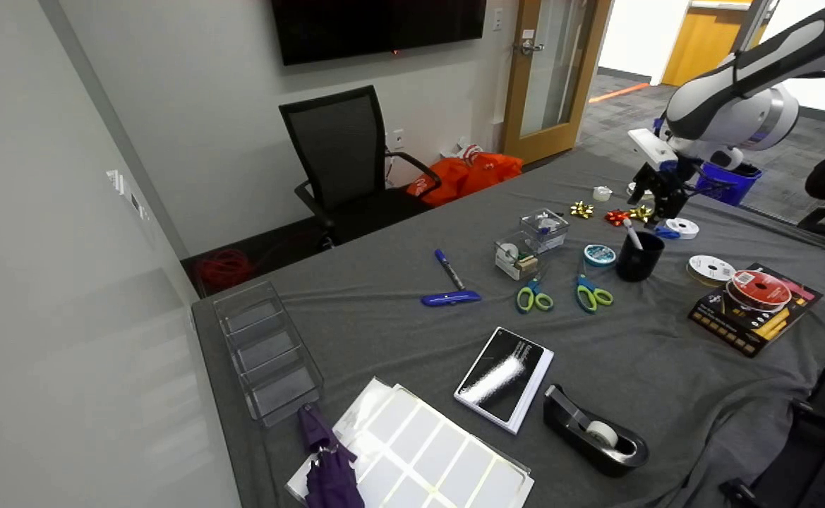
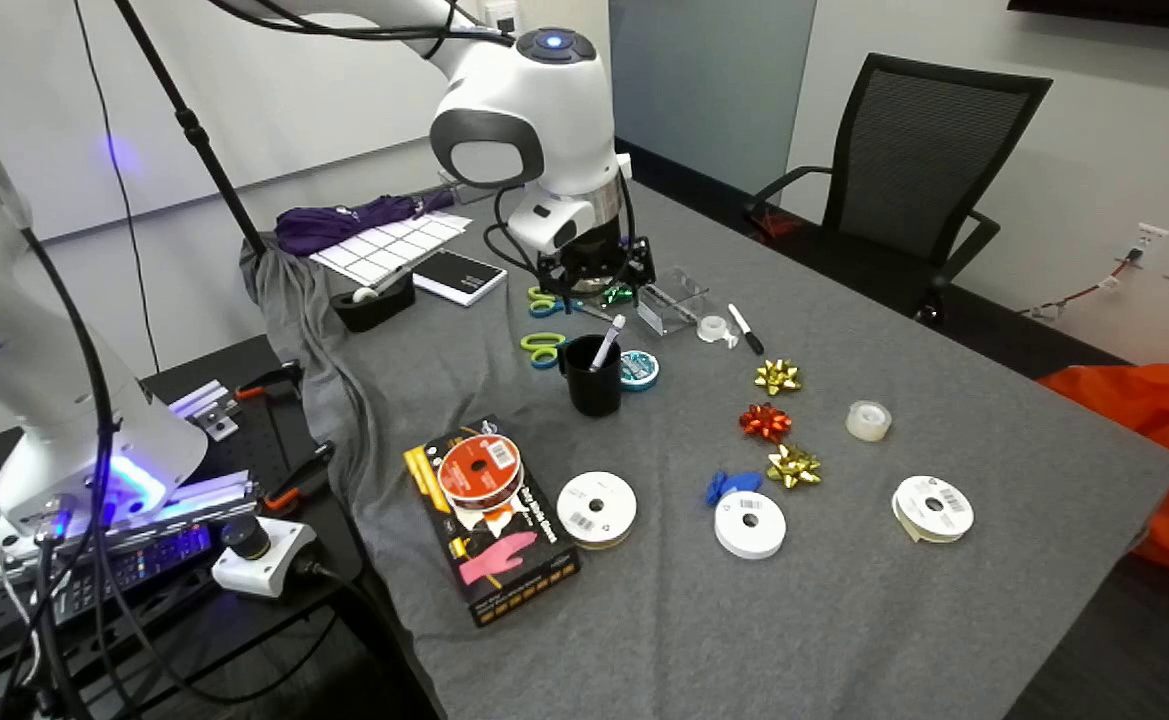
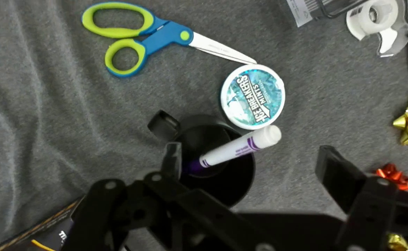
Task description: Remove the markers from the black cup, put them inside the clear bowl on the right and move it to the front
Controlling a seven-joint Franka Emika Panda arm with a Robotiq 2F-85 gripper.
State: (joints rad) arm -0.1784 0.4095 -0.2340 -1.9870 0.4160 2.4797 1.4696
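Grey cloth (image 2: 944, 600) covers the desk (image 2: 664, 640), and the arm (image 2: 544, 110), white with grey bands, reaches well out over it. Its base (image 2: 94, 450) stands beside the desk, glowing blue at the foot; above that the arm climbs out of view, then comes back in high up. In an exterior view I can see its long upper part (image 1: 800, 42) slant down to a rounded joint (image 1: 723, 106). Past that joint the wrist (image 2: 551, 215) bends over and hangs nearly upright, well clear of the cloth.

A black box (image 2: 519, 555) lies flat on the desk, near where the arm leans.

The gripper (image 3: 249, 162) aims down, its fingers (image 3: 334, 170) spread wide, hovering over the cup (image 1: 639, 259). Seen from the wrist, the cup's mouth sits between the two fingers, much nearer one of them: that fingertip overlaps the rim to the eye, while its partner hangs over plain cloth. In both exterior views the gripper shows higher than the rim and apart from it. The cup itself, near-black with a small handle (image 3: 164, 124), stands upright on the desk.

On the black box lies a red spool (image 2: 481, 468), label up. Just beside the cup sits a round mint tin (image 3: 252, 97). The marker (image 3: 238, 148), slimmest of the lot, leans in the cup, purple end down inside, white end poking out over the rim on the tin's side; as the wrist has it, it lies in the gap between the fingers.
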